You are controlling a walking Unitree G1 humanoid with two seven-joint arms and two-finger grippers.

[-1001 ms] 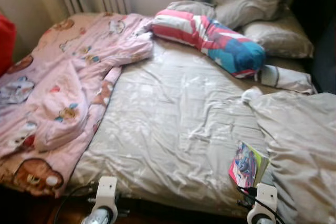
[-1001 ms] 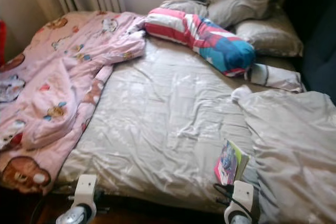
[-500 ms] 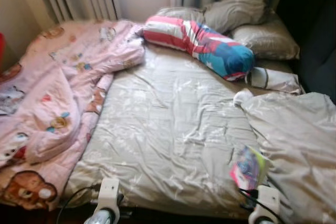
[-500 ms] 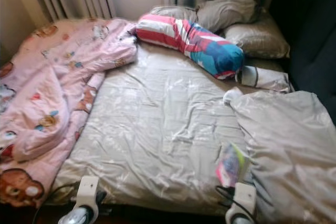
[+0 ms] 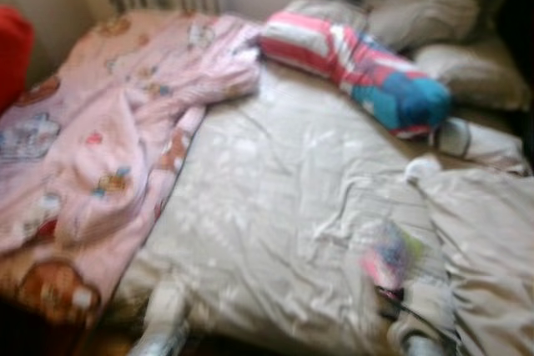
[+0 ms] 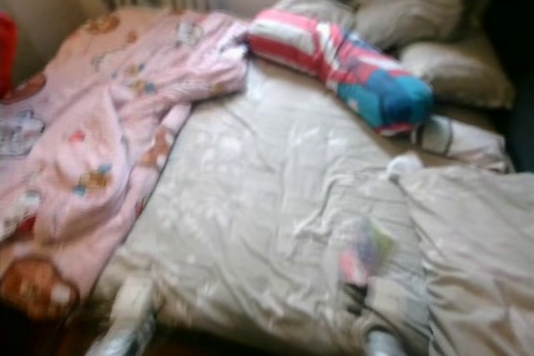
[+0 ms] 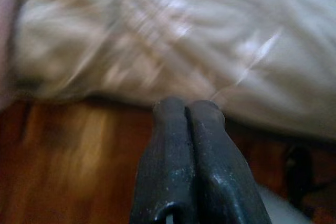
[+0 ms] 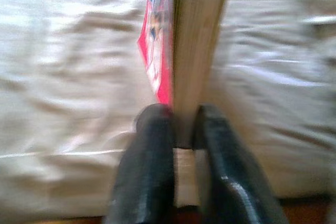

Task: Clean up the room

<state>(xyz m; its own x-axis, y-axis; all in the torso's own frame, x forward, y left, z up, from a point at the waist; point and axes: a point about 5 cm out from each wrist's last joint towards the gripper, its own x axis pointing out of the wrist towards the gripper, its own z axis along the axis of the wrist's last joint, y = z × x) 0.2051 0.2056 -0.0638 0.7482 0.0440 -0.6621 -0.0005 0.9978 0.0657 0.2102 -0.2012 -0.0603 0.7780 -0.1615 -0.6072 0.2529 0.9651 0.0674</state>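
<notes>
A colourful book [image 8: 194, 51] with a pink cover stands on edge between the black fingers of my right gripper [image 8: 184, 116], which is shut on its lower end. In the blurred head view the book [image 5: 385, 260] hovers over the front right part of the beige bed sheet [image 5: 267, 206], beside the grey duvet [image 5: 492, 264]. My left gripper [image 7: 187, 109] is shut with nothing in it, low by the bed's front edge above the wooden floor [image 7: 63, 171].
A pink cartoon blanket [image 5: 100, 139] covers the bed's left side. A striped red, white and blue pillow [image 5: 359, 64] and grey pillows [image 5: 434, 22] lie at the head. Something red [image 5: 12, 52] stands at the far left.
The head camera has swung and the picture is now blurred. The book stays in my right gripper over the front right of the bed. The left gripper stays low.
</notes>
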